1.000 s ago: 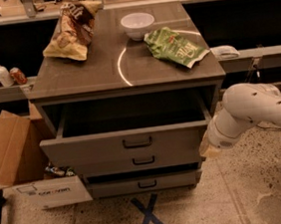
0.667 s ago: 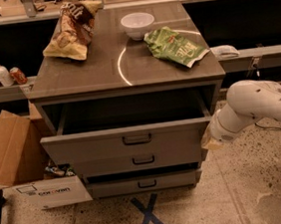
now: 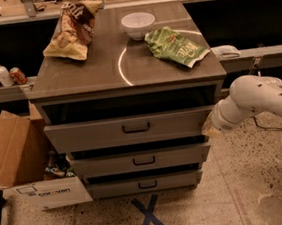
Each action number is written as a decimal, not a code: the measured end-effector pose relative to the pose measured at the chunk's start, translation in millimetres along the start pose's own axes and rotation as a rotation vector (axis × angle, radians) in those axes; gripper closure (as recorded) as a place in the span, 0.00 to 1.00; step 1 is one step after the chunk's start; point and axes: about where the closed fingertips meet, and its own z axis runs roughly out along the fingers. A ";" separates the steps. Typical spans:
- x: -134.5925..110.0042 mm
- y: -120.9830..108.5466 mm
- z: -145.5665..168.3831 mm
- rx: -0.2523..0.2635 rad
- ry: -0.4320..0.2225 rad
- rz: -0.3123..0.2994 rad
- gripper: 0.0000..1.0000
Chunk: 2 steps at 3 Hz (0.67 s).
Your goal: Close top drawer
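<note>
The top drawer [image 3: 93, 134] of the grey cabinet stands partly open, with a dark gap above its tall grey front panel. Its small dark handle [image 3: 136, 128] sits at the centre of the panel. My gripper [image 3: 209, 128] is at the end of the white arm [image 3: 260, 99], which comes in from the right. The gripper rests against the right end of the top drawer's front panel. The two shorter drawers [image 3: 141, 160] below also stand slightly out.
On the cabinet top [image 3: 101, 71] lie a brown snack bag [image 3: 72, 28], a white bowl [image 3: 138, 24] and a green chip bag [image 3: 175, 45]. An open cardboard box [image 3: 20, 157] stands at the left. A blue tape X [image 3: 149, 216] marks the floor in front.
The top drawer's front has moved back toward the cabinet, so the opening is shorter. My gripper has moved back with it, staying at the panel's right end.
</note>
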 end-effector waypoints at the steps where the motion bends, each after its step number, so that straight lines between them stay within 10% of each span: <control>1: -0.9 -18.7 4.6 0.034 -0.011 0.013 1.00; 2: -0.5 -23.0 4.6 0.044 -0.016 0.019 1.00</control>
